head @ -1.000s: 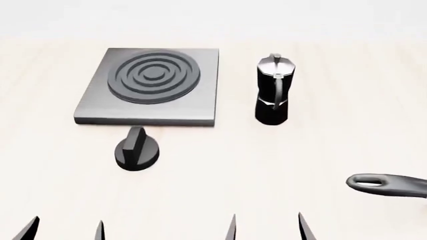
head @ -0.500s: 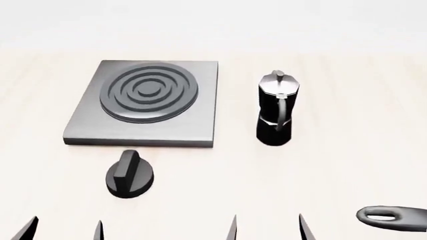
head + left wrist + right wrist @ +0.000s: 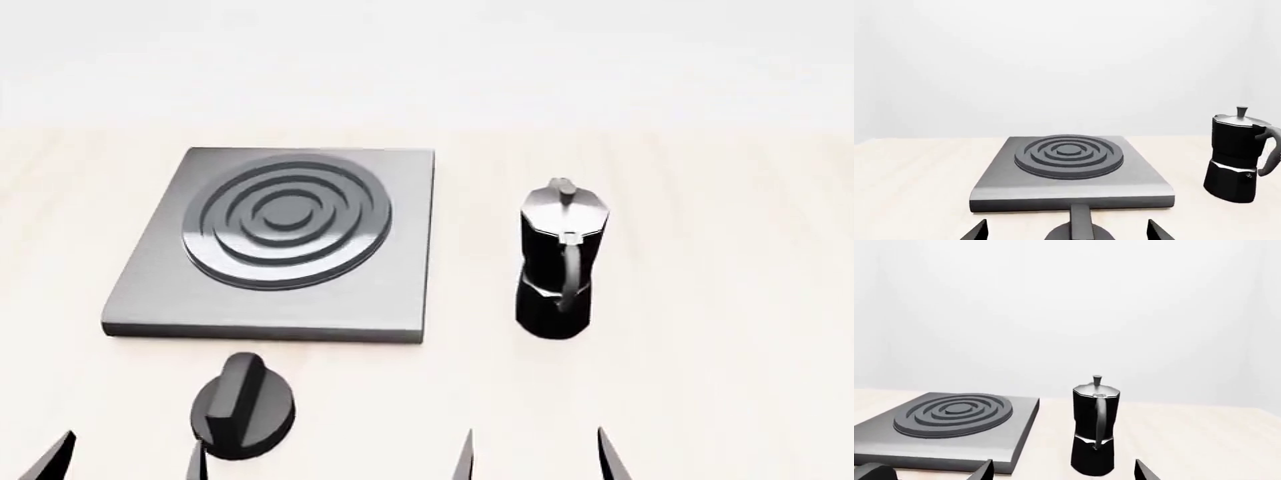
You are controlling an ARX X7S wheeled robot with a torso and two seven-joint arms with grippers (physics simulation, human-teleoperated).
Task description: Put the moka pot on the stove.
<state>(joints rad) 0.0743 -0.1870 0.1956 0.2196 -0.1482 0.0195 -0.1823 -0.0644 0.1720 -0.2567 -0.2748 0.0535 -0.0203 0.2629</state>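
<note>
A: Pale wooden tabletop (image 3: 721, 400), blank white wall behind. The stove (image 3: 274, 245) lies flat; the moka pot (image 3: 558, 260) stands upright just beside it, handle toward us.

B: The grippers?

A: Right gripper (image 3: 534, 455) and left gripper (image 3: 131, 457) both spread, empty, low. Approach step, I judge; next the right must close on the pot.

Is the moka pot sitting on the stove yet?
No, in the head view the moka pot stands upright on the table to the right of the stove, clear of its edge.
</note>
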